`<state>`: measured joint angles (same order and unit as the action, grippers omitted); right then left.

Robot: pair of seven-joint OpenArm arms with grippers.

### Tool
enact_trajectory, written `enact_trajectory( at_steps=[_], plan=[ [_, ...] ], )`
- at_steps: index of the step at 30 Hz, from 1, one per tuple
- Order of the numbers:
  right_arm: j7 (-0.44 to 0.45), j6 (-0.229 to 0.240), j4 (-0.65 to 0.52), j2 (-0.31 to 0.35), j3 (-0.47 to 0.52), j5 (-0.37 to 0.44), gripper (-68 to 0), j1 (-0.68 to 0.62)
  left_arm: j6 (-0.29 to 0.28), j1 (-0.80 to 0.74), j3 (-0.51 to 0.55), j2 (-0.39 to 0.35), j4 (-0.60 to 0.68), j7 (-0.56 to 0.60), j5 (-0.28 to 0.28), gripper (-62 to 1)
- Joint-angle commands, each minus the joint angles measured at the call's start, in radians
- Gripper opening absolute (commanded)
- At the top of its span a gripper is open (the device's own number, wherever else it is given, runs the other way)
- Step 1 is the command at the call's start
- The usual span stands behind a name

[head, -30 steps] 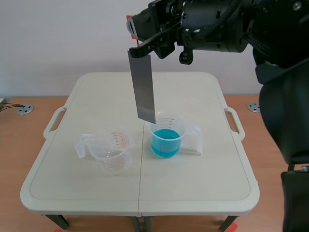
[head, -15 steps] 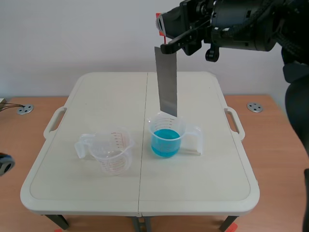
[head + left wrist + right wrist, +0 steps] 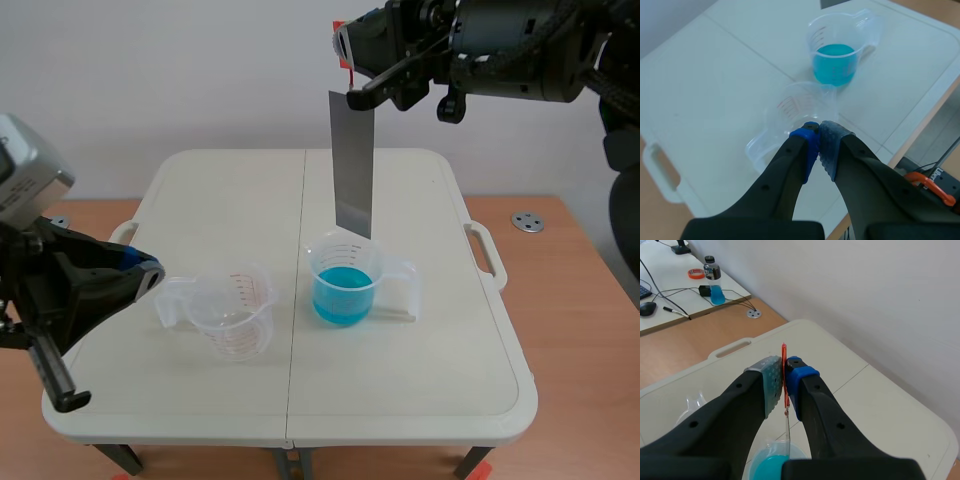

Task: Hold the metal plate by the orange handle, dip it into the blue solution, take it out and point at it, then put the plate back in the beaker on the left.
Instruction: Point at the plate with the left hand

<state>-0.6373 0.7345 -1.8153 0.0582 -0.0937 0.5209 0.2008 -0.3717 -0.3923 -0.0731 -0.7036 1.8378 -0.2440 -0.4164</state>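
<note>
Right gripper (image 3: 785,372), raised high over the table (image 3: 420,400), fingers pinched on the thin orange handle (image 3: 784,352) at the top of the plate (image 3: 352,160). The plate is a flat, plain grey, narrow metal strip hanging upright from the handle. Its lower edge is just above the blue beaker (image 3: 345,285) and clear of the liquid. The scene view shows the plate's broad face. The right wrist view shows it edge-on, as a fine line running down from the handle toward the blue liquid, and also shows a bottle (image 3: 712,280) of blue liquid on a desk beyond the table. Left gripper (image 3: 819,137), raised over the table's left edge, fingers pressed together on nothing, tips just short of the handle of the empty beaker (image 3: 800,107). That beaker is clear, has red scale marks and holds nothing. The blue beaker beside it is about half full of blue solution.
</note>
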Motion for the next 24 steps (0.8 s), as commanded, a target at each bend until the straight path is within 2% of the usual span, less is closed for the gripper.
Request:
enact_trajectory(
  at_steps=[1,12,20,24],
  plan=[
    [0.015,0.011,-0.017,0.0,-0.003,0.011,-66.2,0.018,-0.001,0.047,-0.023,0.01,-0.017,0.009,0.001,-59.0],
    [0.016,0.011,-0.017,0.0,-0.003,0.011,-66.2,0.018,-0.001,0.347,-0.253,0.12,-0.229,0.008,0.145,-59.0],
    [0.015,0.011,-0.017,0.0,-0.003,0.011,-66.2,0.018,-0.001,0.502,-0.373,0.232,-0.358,0.008,0.267,-59.0],
    [0.015,0.011,-0.017,0.0,-0.003,0.011,-66.2,0.018,0.002,0.555,-0.411,0.288,-0.41,0.01,0.311,-59.0]
  ],
)
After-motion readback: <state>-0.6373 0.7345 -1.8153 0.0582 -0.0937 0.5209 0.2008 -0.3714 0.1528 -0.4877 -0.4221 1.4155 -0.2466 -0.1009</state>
